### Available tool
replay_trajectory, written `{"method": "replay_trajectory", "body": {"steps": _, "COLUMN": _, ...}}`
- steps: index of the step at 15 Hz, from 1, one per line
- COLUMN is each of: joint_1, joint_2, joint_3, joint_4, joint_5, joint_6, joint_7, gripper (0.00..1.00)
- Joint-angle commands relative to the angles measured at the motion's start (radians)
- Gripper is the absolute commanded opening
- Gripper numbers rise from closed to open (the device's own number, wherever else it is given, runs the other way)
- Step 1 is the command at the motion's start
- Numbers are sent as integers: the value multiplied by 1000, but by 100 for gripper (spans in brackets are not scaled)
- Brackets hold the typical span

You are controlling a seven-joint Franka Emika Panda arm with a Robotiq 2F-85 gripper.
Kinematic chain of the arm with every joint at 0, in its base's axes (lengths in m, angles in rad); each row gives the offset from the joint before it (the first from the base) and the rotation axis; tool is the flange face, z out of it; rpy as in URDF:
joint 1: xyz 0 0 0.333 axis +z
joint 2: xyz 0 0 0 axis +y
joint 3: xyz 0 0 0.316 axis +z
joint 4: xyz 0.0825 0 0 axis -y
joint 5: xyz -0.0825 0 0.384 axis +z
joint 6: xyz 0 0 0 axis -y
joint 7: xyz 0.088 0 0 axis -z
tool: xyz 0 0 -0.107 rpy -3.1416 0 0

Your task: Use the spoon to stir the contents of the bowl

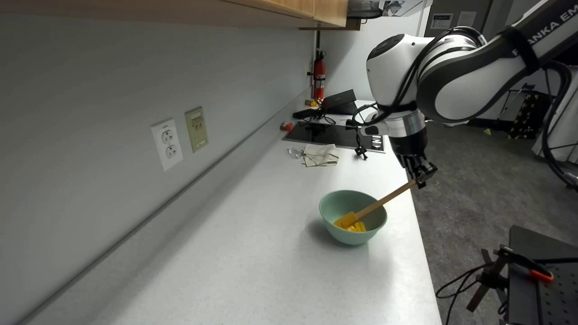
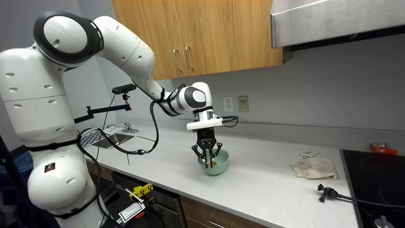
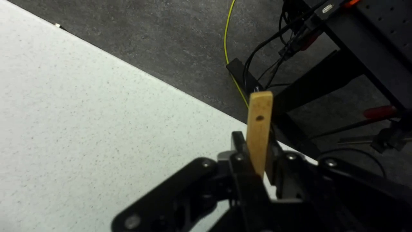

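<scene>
in both exterior views, a folded cloth [image 1: 320, 155] lies on the white counter [image 1: 226, 253] near the black stove top [image 2: 379, 177]. a red fire extinguisher [image 1: 319, 72] is by the wall [image 1: 248, 81]. wooden cupboards [image 2: 221, 34] sit up high. a yellow cord [image 3: 225, 38] lies on the gray floor [image 3: 145, 42].

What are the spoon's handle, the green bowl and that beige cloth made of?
Spoon's handle: probably smooth wood, from its tan tone. Green bowl: maybe plastic or ceramic, satin, judging by soft shading. Beige cloth: likely cotton, matte, with soft folds.
</scene>
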Motion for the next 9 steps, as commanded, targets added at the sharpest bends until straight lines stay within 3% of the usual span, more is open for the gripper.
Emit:
{"method": "replay_trajectory", "body": {"steps": 1, "joint_1": 19, "joint_2": -67, "joint_3": 26, "joint_4": 19, "joint_5": -63, "joint_6": -61, "joint_7": 10, "gripper": 4}}
{"method": "replay_trajectory", "body": {"steps": 9, "joint_1": 62, "joint_2": -6, "joint_3": 75, "joint_4": 99, "joint_5": -283, "joint_6": -216, "joint_7": 62, "gripper": 4}}
